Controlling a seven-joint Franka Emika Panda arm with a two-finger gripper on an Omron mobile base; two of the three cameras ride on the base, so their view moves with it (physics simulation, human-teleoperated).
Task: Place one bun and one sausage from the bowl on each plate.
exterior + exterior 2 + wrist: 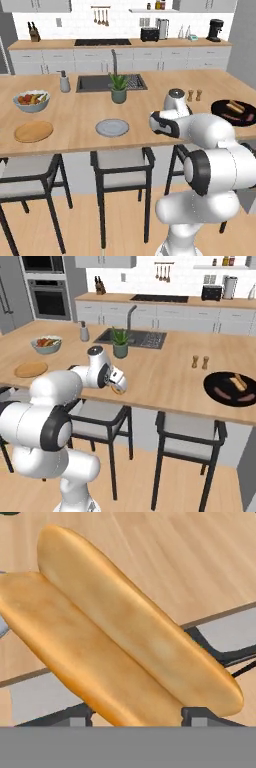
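Note:
My gripper (139,714) is shut on a yellow-orange bun (125,647), which lies slantwise across the hand view. In the right base view the gripper (119,388) hangs over the counter's front edge with the bun (117,390) showing at its tips. The black bowl (216,106) sits far right on the counter, holding another bun (235,106) and two sausages (231,118). From the right base view the bowl (212,387), its bun (239,381) and a sausage (223,392) are plain. The grey-blue plate (112,127) and the tan wooden plate (33,131) lie bare to the left of the hand.
A pale bowl of fruit (31,100), a soap dispenser (64,82), the sink (97,83) and a potted plant (118,90) stand further back on the counter. Two small shakers (194,95) sit near the black bowl. Dark stools (122,165) line the counter's near side.

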